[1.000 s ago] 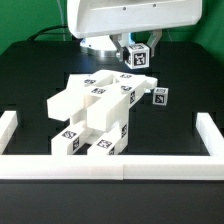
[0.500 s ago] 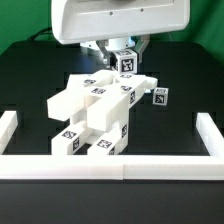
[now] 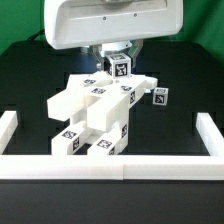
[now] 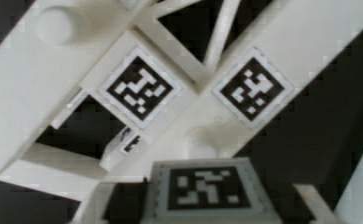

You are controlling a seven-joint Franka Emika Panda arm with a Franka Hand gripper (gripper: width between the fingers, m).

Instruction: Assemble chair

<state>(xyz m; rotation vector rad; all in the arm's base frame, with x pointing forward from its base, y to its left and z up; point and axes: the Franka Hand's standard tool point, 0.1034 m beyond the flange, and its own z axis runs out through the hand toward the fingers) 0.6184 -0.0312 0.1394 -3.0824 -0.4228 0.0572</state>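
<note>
The partly built chair (image 3: pixel 92 112), made of matte white tagged bars and blocks, lies in the middle of the black table. My gripper (image 3: pixel 120 64) is shut on a small white tagged block (image 3: pixel 121 70) and holds it just above the chair's far end. In the wrist view the block (image 4: pixel 204 187) sits between my fingers (image 4: pixel 128 196), with two tagged chair pieces (image 4: pixel 139 88) close below it. A second small tagged block (image 3: pixel 160 97) lies loose on the table at the exterior view's right of the chair.
A long low white border wall (image 3: pixel 110 166) runs along the front, with short side walls at the exterior view's left (image 3: pixel 8 124) and right (image 3: pixel 212 126). The arm's large white body (image 3: pixel 110 22) hangs over the far side.
My gripper has carried the small block toward the exterior view's left and downward, from beside the chair's far end to just over it. The chair and the loose block have not moved.
</note>
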